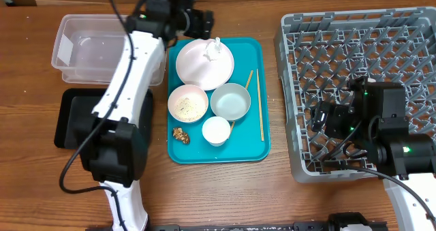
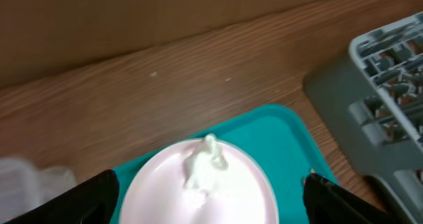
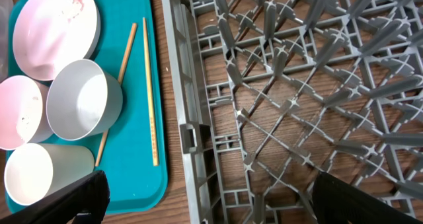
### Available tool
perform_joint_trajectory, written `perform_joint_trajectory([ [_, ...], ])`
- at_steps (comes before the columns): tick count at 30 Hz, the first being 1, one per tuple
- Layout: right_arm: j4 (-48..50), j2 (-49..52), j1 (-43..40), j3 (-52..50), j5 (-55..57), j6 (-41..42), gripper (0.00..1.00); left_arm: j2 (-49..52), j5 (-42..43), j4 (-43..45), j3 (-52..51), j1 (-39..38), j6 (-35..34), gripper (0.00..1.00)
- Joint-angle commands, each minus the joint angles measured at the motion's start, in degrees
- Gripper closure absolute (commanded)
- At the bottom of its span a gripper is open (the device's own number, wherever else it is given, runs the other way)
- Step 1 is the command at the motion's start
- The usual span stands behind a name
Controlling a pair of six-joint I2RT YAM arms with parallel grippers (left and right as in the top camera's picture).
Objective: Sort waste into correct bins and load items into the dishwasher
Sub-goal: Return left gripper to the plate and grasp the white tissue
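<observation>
Plate (image 2: 165,197) holds paper scrap (image 2: 208,159); left fingers (image 2: 86,201) spread above it; right fingers (image 3: 73,201) spread over rack (image 3: 277,105).

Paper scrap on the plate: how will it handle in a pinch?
The paper scrap looks crumpled and thin, so probably light and will squash rather than resist. It stands up in a peak, which likely gives something to pinch. The plate under it looks smooth, so a sideways nudge may slide it.

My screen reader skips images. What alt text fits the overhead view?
Teal tray mid-table holds a white plate with a paper scrap, two bowls, a cup, chopsticks and a brown lump. Grey dish rack right; clear tub and black tray left.
</observation>
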Motion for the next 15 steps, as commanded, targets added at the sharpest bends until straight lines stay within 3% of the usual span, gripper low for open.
perform_joint_trajectory([
  [1,0.2,-0.3,-0.2,1.5,0.5,0.0,0.0,4.7,-0.9,1.7,1.1,-2.0,0.8,0.08],
  [6,-0.5,-0.3,-0.2,1.5,0.5,0.0,0.0,10.4,-2.1,2.3,1.1,-3.2,0.7,0.04],
  [15,-1.5,-0.3,-0.2,1.5,0.5,0.0,0.0,17.2,-2.1,2.4,1.1,-3.2,0.7,0.08],
])
